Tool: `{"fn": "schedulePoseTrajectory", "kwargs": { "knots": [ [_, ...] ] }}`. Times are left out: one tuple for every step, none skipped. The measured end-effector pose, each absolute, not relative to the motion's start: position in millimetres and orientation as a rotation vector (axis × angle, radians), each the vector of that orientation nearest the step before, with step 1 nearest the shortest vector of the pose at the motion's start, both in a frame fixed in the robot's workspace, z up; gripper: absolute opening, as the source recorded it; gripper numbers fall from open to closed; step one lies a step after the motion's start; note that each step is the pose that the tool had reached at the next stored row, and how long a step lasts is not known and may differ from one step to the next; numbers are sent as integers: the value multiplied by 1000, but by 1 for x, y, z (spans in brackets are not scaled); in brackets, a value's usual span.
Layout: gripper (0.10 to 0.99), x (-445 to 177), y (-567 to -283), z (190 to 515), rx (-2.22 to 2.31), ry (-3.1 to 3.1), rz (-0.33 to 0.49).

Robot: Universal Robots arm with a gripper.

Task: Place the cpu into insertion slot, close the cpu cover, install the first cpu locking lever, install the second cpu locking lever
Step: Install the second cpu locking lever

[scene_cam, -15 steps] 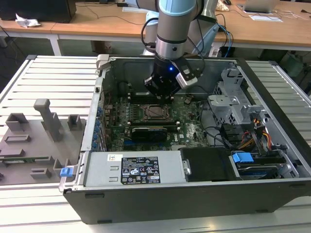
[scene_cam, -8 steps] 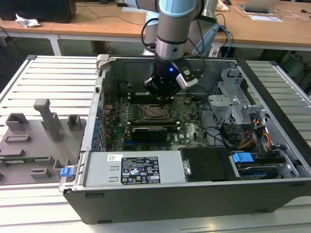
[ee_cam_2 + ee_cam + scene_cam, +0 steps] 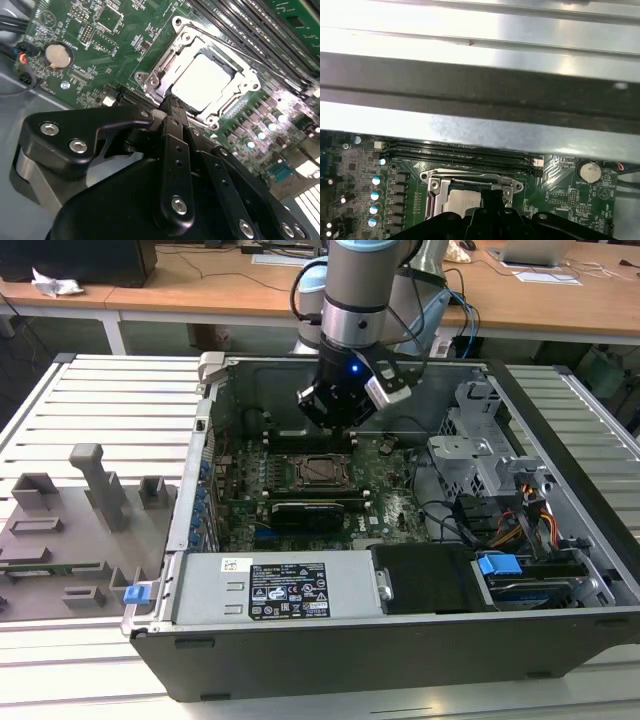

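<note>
The cpu (image 3: 202, 82) lies flat in the insertion slot (image 3: 322, 470) on the green board inside the open computer case. Its pale metal face shows through the cut-out of the cpu cover (image 3: 167, 62), which lies down flat over it as a silvery frame. My gripper (image 3: 335, 420) hangs just above the socket's far edge in the exterior view. In both wrist views its black fingers come together, shut with nothing between them. The tip of the gripper (image 3: 170, 105) stands at the socket's rim, beside one corner of the cover. The cpu (image 3: 462, 200) sits just in front of the gripper (image 3: 492, 200) in the exterior view.
Long black memory slots (image 3: 460, 150) run beside the socket, below the case's metal wall (image 3: 470, 75). A coin battery (image 3: 57, 55) sits on the board. The power supply (image 3: 280, 585), drive cage (image 3: 480, 455) and cables (image 3: 520, 520) crowd the case. Grey fixtures (image 3: 80, 510) stand at the exterior view's left.
</note>
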State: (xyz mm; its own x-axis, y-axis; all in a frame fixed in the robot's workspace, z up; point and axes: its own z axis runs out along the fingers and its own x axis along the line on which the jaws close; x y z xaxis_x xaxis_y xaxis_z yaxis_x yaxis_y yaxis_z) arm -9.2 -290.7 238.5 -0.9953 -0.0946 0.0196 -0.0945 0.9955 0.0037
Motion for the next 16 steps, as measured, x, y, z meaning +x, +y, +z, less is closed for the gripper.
{"fn": "schedulePoseTrajectory", "kwargs": {
  "knots": [
    [106, -9, -291, 242, 148, -3118, -4],
    [106, -9, -291, 245, 148, -3118, -4],
    [106, -9, -291, 248, 148, -3118, -4],
    [106, -9, -296, 248, 148, -3118, -4],
    [106, -9, -299, 248, 148, -3118, -4],
    [106, -9, -302, 249, 148, -3118, -3],
    [106, -9, -302, 252, 148, -3118, -3],
    [106, -9, -302, 256, 148, -3118, -4],
    [106, -9, -302, 258, 148, -3118, -4],
    [106, -9, -303, 258, 148, -3118, -4],
    [106, -9, -303, 258, 148, -3118, -4],
    [106, -9, -306, 258, 148, -3118, -4],
    [106, -9, -308, 258, 148, -3118, -4],
    [106, -9, -312, 258, 148, -3118, -4],
    [106, -9, -316, 258, 148, -3118, -4],
    [106, -9, -317, 258, 148, -3118, -4]
  ]
}}
